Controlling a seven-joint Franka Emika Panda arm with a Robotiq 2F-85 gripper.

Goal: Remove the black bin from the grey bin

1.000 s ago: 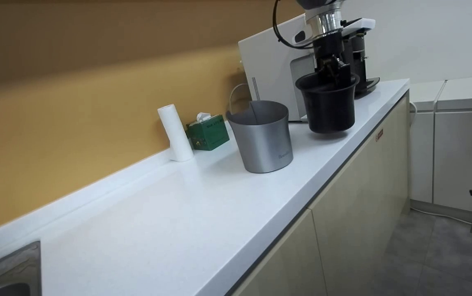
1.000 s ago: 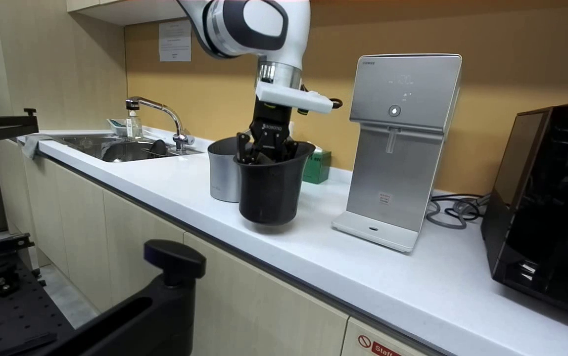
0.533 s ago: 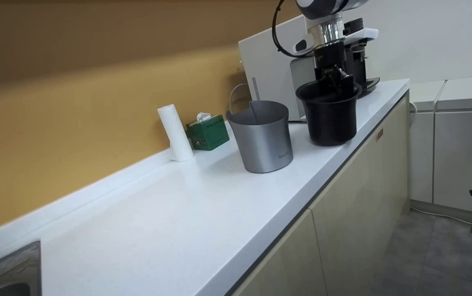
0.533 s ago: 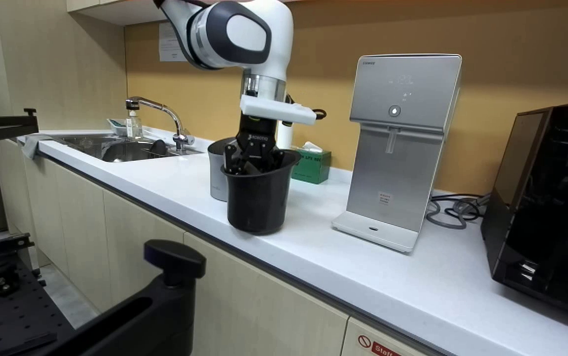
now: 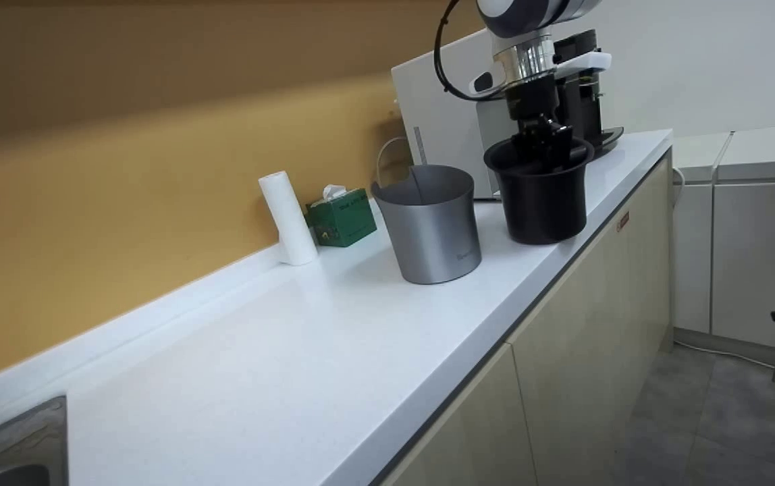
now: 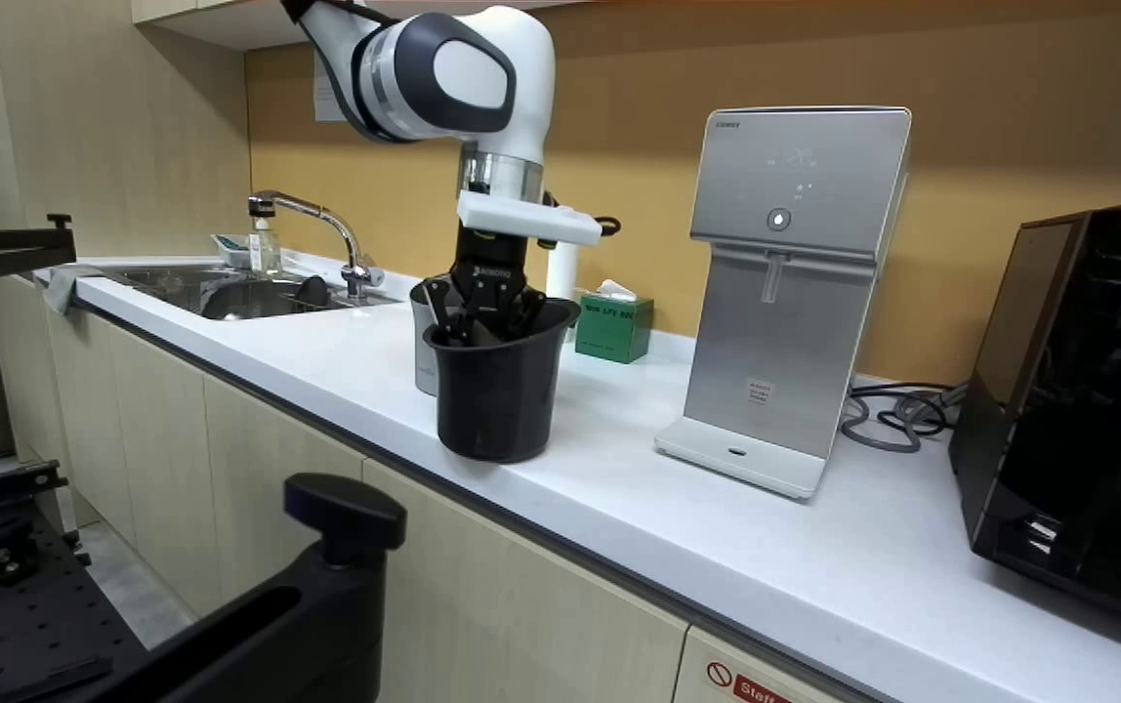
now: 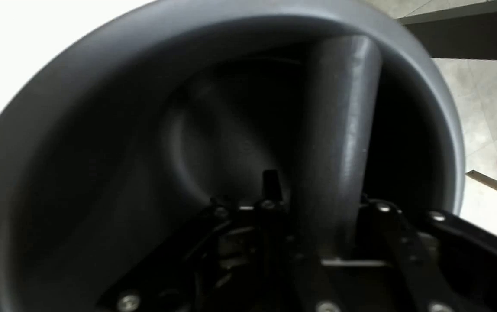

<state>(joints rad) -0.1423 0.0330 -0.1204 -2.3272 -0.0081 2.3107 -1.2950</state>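
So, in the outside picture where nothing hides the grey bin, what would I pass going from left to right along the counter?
The sink corner, the white roll, the green tissue box, the grey bin, then the black bin.

Arm [image 6: 526,73] mostly white, smooth, rounded. Dark slate panel [image 6: 416,66] wrapping round it, pale oval cap [image 6: 471,73] set in middle. Grey collar [image 6: 384,86] just beside. Lower down, bright silver ring [image 6: 512,178], mirror-like. White bar [image 6: 529,218] fixed across, long, blunt-ended. White bump [image 5: 498,75] to side, with black oval spot [image 5: 483,82]. Thin black cable [image 5: 438,62] in wide loop. Gripper [image 6: 484,330] dull black, small pale lettering [image 6: 492,271], too faint to read from here. Seen close, black links [image 7: 168,258], round shiny screw heads [image 7: 128,302].
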